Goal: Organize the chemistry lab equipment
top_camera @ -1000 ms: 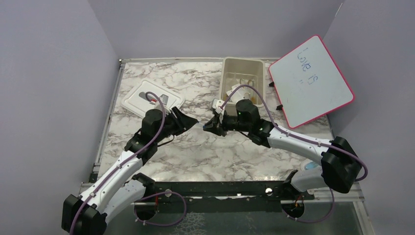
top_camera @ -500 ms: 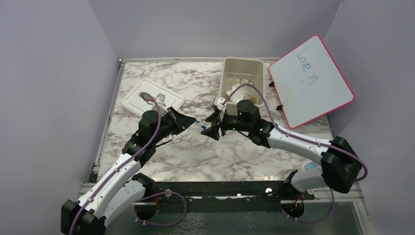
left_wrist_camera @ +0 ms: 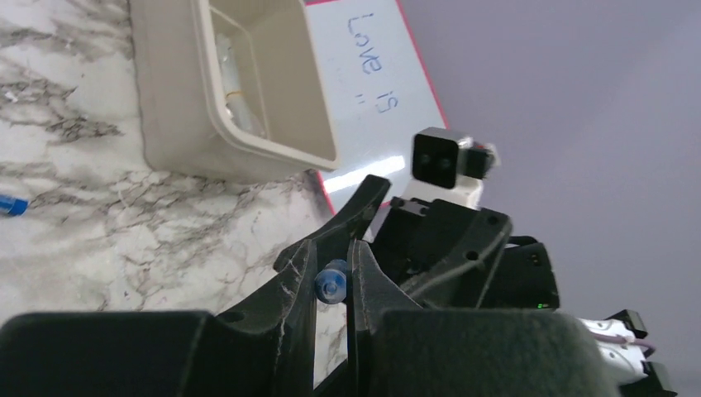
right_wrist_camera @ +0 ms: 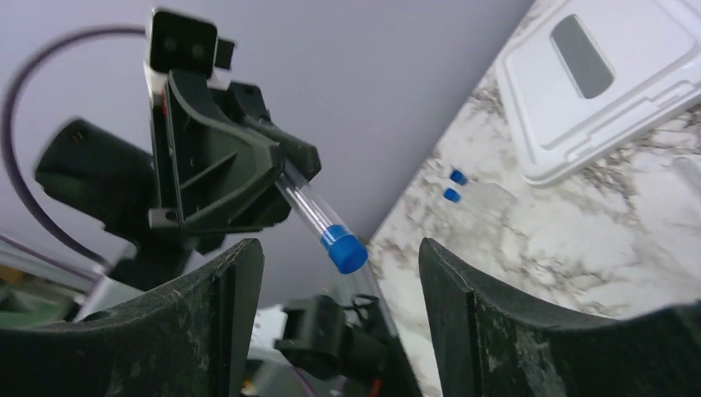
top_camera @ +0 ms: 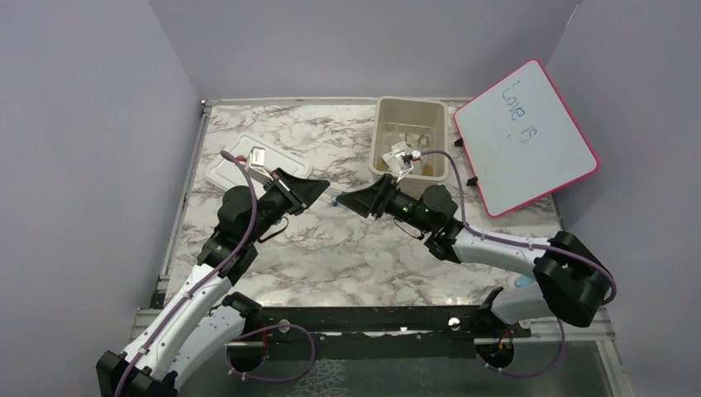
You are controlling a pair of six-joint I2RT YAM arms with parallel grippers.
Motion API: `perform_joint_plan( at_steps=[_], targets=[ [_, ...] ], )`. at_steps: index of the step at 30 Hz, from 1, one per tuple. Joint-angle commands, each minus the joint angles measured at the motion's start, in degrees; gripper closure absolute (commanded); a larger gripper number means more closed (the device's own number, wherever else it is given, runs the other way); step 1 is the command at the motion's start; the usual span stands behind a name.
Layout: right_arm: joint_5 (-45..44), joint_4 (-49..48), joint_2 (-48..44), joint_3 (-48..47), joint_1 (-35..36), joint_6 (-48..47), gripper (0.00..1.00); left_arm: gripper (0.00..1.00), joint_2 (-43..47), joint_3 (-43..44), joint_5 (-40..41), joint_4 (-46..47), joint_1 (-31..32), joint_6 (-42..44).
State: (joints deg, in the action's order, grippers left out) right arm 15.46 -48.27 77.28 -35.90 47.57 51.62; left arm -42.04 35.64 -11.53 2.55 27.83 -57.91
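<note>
Two arms meet nose to nose over the middle of the marble table (top_camera: pixel 331 248). The left gripper (top_camera: pixel 324 186) is clamped tight on a thin blue-capped clear tube (right_wrist_camera: pixel 307 207), held up off the marble and gripped near its uncapped end. The blue cap juts out toward the other arm. The right gripper (top_camera: pixel 349 198) faces it with its jaws spread wide and nothing in them. From the right wrist, the cap sits in the gap between the two fingers, touching neither.

Two other blue-capped tubes (right_wrist_camera: pixel 451 195) lie on the marble below the grippers, near the table's middle. At the far edge stands the beige tub (top_camera: pixel 385 132), with clear packets (left_wrist_camera: pixel 231 91) inside. The pink-framed whiteboard (top_camera: pixel 525 136) is tilted at the far right corner.
</note>
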Motion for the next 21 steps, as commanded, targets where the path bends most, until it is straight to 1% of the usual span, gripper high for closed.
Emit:
perform_joint_plan(
  at_steps=[1,2,4,8,13,21],
  targets=[
    [-5.1,-15.6,3.8,-0.1,0.3,21.8,0.29,1.00,1.9,2.2,2.4,6.1,-0.1,-1.4],
    [-4.9,-18.5,4.6,-0.4,0.2,23.0,0.32,1.00,2.1,2.3,2.6,6.2,-0.1,-1.7],
    [-4.6,-21.7,5.8,-1.3,0.3,25.1,0.44,1.00,2.6,2.1,3.3,6.6,-0.1,-2.3],
    [-3.7,-21.8,8.0,-3.1,0.4,29.7,0.58,1.00,3.5,1.6,3.9,9.2,-0.1,-3.1],
    [-4.2,-27.2,10.5,-3.2,0.6,33.7,0.64,1.00,4.0,1.3,4.6,9.0,-0.1,-2.9],
    [-7.0,-26.2,9.4,-2.3,0.8,32.0,0.77,1.00,5.1,-0.3,5.0,9.0,-0.1,-3.4]
  ],
)
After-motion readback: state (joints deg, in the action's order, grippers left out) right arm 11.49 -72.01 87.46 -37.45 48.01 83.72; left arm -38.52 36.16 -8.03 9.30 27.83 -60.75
